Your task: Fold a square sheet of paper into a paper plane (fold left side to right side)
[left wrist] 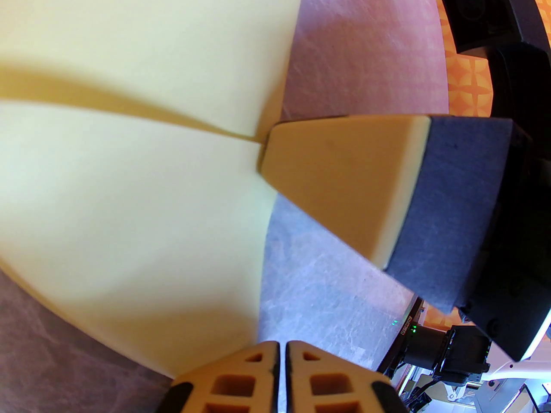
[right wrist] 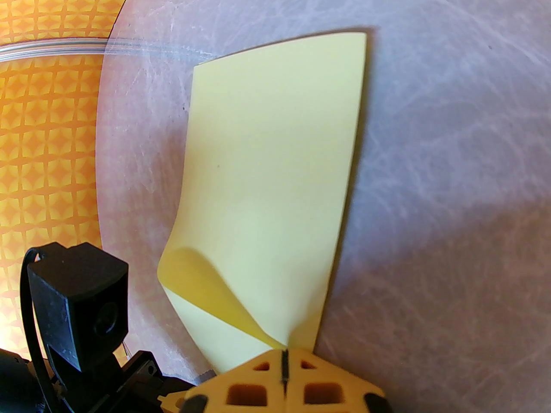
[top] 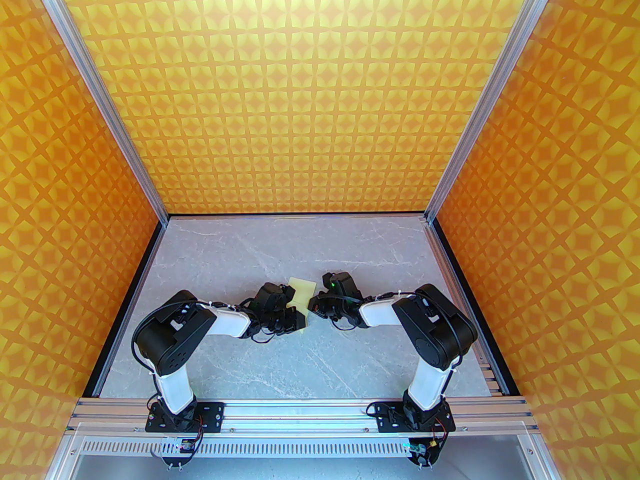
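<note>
Backdrop: orange star-patterned walls (top: pixel 300 93) close three sides of a grey marbled table (top: pixel 225 253).
Paper's place: the square sheet of paper (top: pixel 305 288) lies near the table's middle, between the two wrists.
Hidden from above: the sheet's 6 o'clock part sits under the black wrists; its 12 o'clock part shows pale yellow.
Right gripper (right wrist: pixel 284 357): clenched on the sheet's near edge. The right wrist view shows a corner curling up from 8 o'clock into the fingertips.
Right wrist extra: the sheet reads as a tall oblong running toward 12 o'clock, flat at its far end.
Left gripper (left wrist: pixel 282 355): drawn almost together, a thin slit between the tips. The sheet's edge reaches them at 11 o'clock, but I cannot tell whether it is caught.
Left wrist extra: two yellow layers with a shadowed gap between them meet at the tip of one of the right gripper's fingers (left wrist: pixel 344 179), at 3 o'clock. The sheet runs off the frame at 9 o'clock.
Blur: the paper this close is soft, so the shadowed line may be a fold.
</note>
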Motion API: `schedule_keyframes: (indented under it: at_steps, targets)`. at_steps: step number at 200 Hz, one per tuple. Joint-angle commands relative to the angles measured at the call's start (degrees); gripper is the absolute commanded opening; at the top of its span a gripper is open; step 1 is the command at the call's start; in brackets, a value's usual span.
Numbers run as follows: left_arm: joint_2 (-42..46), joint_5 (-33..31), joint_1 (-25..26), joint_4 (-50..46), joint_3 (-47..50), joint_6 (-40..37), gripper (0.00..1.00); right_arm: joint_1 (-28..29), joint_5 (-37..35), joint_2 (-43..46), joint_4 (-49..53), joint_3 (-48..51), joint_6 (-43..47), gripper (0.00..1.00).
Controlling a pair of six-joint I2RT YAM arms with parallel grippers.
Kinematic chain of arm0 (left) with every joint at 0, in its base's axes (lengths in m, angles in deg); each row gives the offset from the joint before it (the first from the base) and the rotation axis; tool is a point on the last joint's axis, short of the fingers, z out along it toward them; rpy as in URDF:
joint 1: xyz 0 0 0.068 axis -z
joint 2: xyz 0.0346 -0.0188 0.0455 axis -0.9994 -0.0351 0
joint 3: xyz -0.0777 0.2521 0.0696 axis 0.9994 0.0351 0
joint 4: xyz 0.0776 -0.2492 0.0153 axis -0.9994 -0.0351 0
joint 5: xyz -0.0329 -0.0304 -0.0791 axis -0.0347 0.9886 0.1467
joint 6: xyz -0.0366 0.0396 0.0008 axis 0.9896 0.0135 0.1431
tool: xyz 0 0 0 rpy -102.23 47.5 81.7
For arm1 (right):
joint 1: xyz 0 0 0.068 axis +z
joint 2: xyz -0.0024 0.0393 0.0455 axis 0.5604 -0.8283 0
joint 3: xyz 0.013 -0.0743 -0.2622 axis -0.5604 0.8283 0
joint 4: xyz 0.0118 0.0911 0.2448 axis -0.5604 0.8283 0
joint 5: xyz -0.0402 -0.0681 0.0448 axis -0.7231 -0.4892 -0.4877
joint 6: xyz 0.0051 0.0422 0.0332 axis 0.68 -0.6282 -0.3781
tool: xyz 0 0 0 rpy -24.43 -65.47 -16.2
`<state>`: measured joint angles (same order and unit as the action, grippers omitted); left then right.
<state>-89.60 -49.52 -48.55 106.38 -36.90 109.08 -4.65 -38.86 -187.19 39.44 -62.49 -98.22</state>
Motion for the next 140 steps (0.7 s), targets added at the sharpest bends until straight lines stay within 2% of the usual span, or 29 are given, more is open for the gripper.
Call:
schedule_keyframes:
  at_steps: [1,72,140]
  targets:
    - [-1.36,0.91,0.46,-0.74,-0.45,-0.72,0.1,-0.51,-0.77,-1.1,0.24,-0.8,0.88,0.0]
    - [2.99,1.15,0.9,-4.53,0.21,-2.78,0.1,-0.51,-1.09,-1.26,0.56,-0.81,0.99,0.0]
    - [1.07,1.05,1.2,-6.84,0.45,-2.77,0.1,-0.51,-0.95,-1.16,0.51,-0.79,0.9,0.0]
